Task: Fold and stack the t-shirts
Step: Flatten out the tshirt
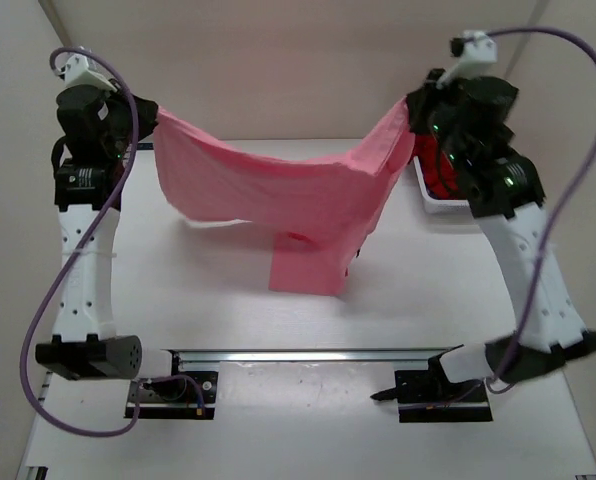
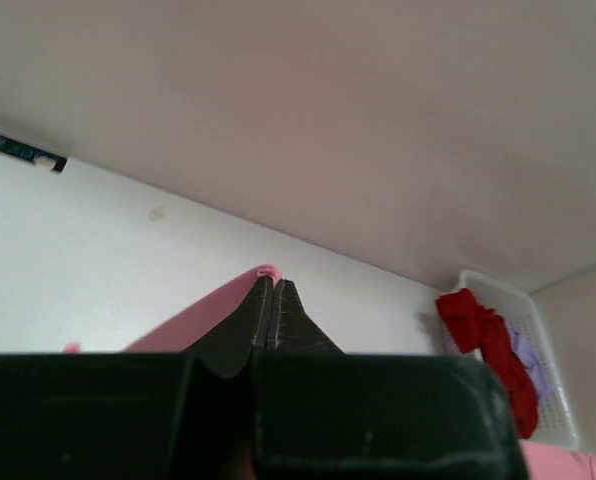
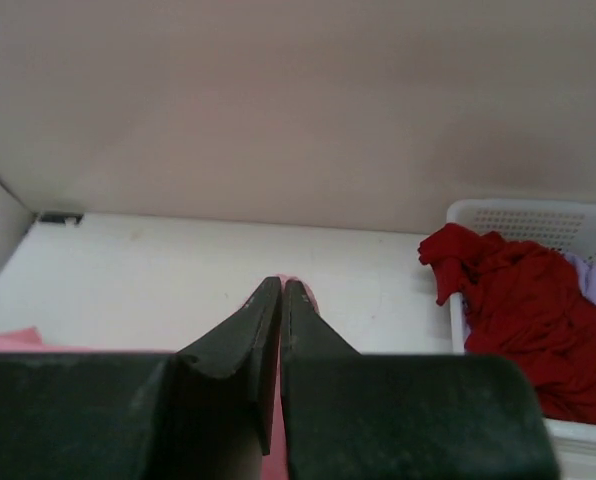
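Observation:
The pink t-shirt [image 1: 278, 190] hangs in the air, stretched between both arms, its lower part drooping onto the table. My left gripper [image 1: 148, 118] is shut on its left corner; pink cloth [image 2: 266, 271] pokes out past the tips of my left gripper [image 2: 273, 283]. My right gripper [image 1: 410, 112] is shut on the shirt's right corner, and a strip of pink cloth [image 3: 277, 440] shows between the jaws of my right gripper [image 3: 281, 285]. The dark red t-shirt [image 3: 513, 315] and the lavender t-shirt [image 3: 593, 282] lie bunched in the basket.
The white mesh basket [image 3: 518, 216] stands at the table's right side, behind the right arm, with its rim [image 1: 423, 195] partly hidden. Beige walls enclose the table on three sides. A metal rail [image 1: 308, 355] runs in front of the arm bases at the near edge.

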